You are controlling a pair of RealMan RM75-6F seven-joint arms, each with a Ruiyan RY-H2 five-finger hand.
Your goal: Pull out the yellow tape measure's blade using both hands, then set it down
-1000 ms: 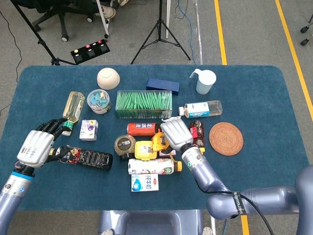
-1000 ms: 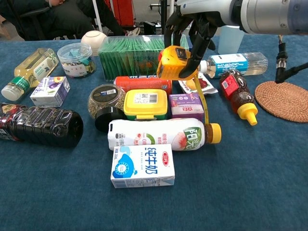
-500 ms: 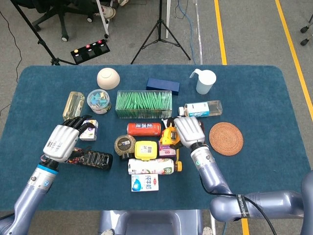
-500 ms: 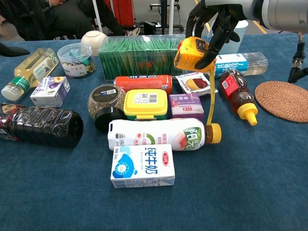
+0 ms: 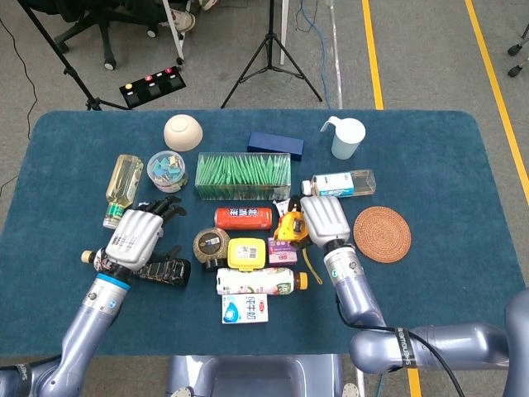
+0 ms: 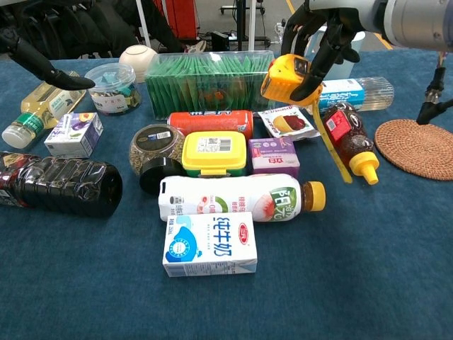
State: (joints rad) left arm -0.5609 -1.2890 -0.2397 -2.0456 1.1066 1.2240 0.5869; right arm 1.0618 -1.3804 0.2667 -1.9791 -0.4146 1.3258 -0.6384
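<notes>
The right hand (image 6: 322, 28) holds the yellow tape measure (image 6: 285, 78) lifted off the bench (image 6: 396, 269), its dark fingers (image 6: 315, 67) clamped around the case, above the snack packet (image 6: 286, 122). The blade (image 6: 331, 146) hangs from the case toward 5 o'clock, its tip near the cap of the peach drink bottle (image 6: 241, 198). The left hand (image 5: 136, 236) hovers over the dark cola bottle (image 6: 60, 185), fingers (image 5: 165, 207) apart, holding nothing, at 9 o'clock from the tape measure.
</notes>
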